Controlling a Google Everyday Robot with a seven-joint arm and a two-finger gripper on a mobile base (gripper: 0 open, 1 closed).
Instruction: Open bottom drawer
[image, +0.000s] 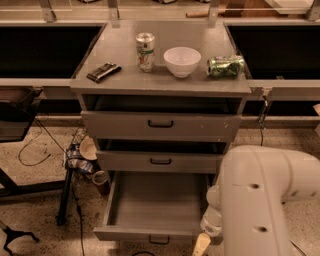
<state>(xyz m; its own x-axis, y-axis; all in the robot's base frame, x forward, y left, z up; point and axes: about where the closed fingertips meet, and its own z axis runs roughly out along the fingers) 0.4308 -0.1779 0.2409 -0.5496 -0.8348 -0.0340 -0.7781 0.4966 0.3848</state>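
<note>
The bottom drawer (150, 232) is the lowest of three grey drawers and stands pulled far out, its inside bare. Its small black bar handle (159, 241) shows at the lower edge of the view. My white arm (265, 200) fills the lower right, beside the drawer's right front corner. My gripper (202, 244) is only a pale tip below the arm, just right of the drawer front and apart from the handle.
The middle drawer (160, 161) and top drawer (160, 125) sit slightly ajar. On the cabinet top (120, 82) are an upright can (145, 51), a white bowl (182, 61), a lying green can (226, 66) and a dark packet (103, 72). Clutter (82, 155) and cables lie on the floor at left.
</note>
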